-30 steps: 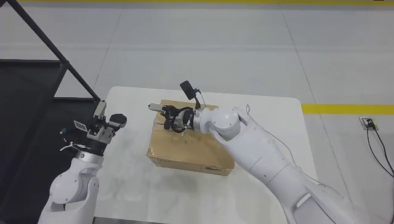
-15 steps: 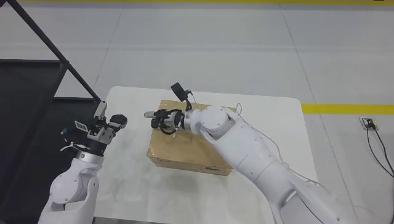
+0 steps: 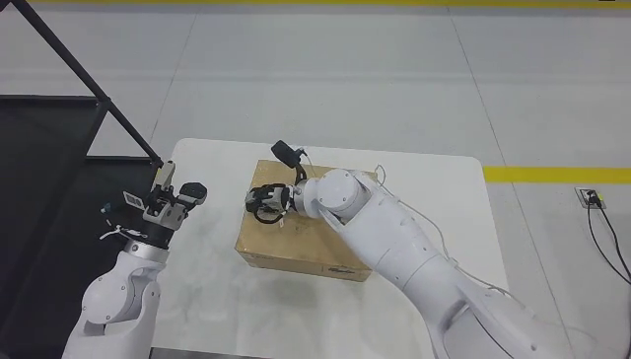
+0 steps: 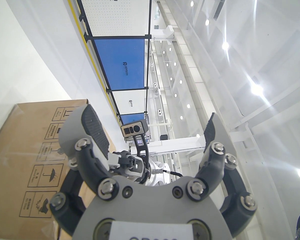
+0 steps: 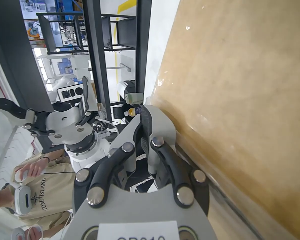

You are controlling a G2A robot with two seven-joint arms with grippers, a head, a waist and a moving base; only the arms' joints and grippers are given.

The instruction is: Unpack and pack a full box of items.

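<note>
A closed brown cardboard box (image 3: 306, 236) lies in the middle of the white table (image 3: 434, 191), its top seam taped. My right gripper (image 3: 254, 201) sits at the left edge of the box top, fingers shut, with nothing visible between them. In the right wrist view the right gripper (image 5: 145, 116) lies close beside the glossy taped box (image 5: 240, 76) surface. My left gripper (image 3: 177, 194) is held up over the table's left side, apart from the box, and stands open. The left wrist view shows the left gripper (image 4: 152, 123) empty, with the printed side of the box (image 4: 40, 156) beside it.
A black metal rack (image 3: 49, 162) stands just left of the table. Bare table surface lies in front of the box and to its right. A yellow floor line (image 3: 552, 174) runs off to the right.
My right gripper has shifted along the left edge of the box top toward the near side and turned. The left arm has barely moved.
</note>
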